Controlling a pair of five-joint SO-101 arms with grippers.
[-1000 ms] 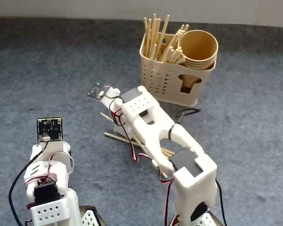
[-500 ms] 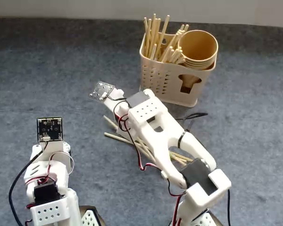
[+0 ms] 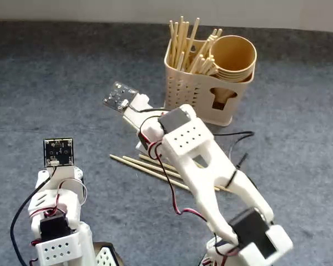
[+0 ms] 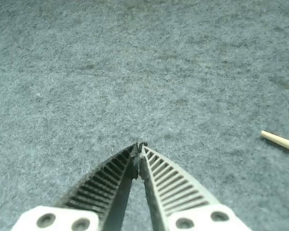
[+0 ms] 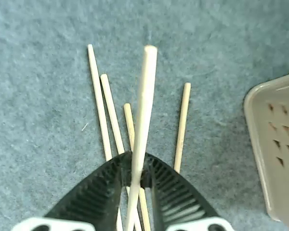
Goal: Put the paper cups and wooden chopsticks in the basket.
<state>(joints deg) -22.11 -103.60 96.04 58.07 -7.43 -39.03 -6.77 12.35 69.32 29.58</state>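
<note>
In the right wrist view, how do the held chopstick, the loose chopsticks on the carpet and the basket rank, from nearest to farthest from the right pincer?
1. The held chopstick: clamped in the right pincer itself.
2. The loose chopsticks: flat on the carpet, just beneath the pincer.
3. The basket: off to one side, beyond the loose chopsticks.
</note>
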